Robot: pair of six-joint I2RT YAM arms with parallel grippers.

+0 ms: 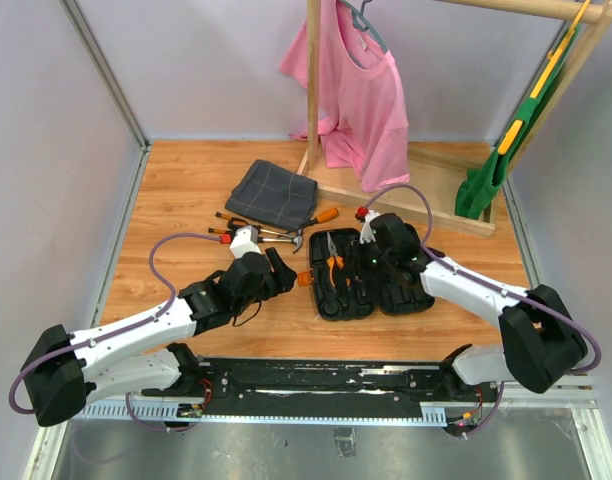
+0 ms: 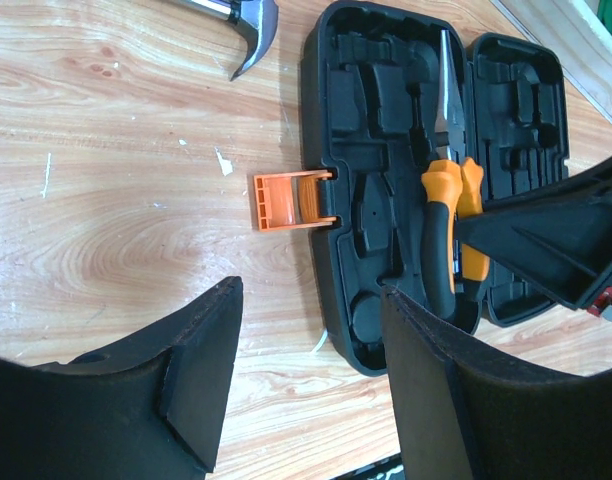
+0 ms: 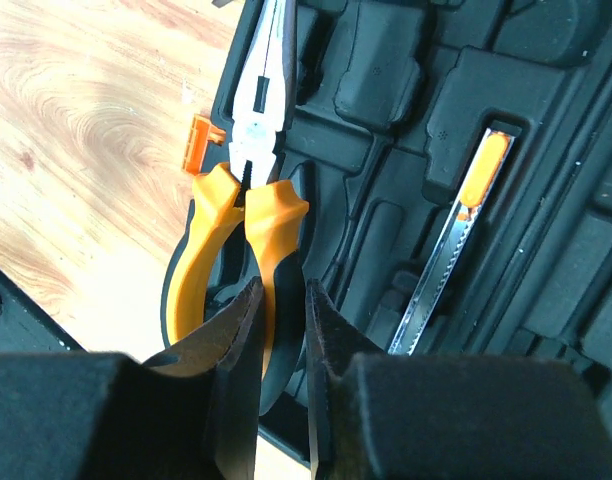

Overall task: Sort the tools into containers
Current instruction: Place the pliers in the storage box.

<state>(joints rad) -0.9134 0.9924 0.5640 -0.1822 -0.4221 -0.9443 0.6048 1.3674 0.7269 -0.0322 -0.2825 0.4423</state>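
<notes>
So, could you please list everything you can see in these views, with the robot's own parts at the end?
Tool case: one, black with orange clasp, open at mid-table.
Pliers: one, orange-and-black handles, in the case's left half.
Blade: one, steel with orange slider, in a case slot.
Hammer: one, steel head, on the table left of the case.
Screwdrivers: at least three, orange-and-black, behind and left of the case.
Cloth: one, dark grey checked, behind the tools.
Shirt: one, pink, hanging on the rack.
Garment: one, green, hanging far right.
Rack: one, wooden, at the back.
Table: one, wooden.
Left gripper: one, black, open, left of the case.
Right gripper: one, black, closed on a pliers handle.
</notes>
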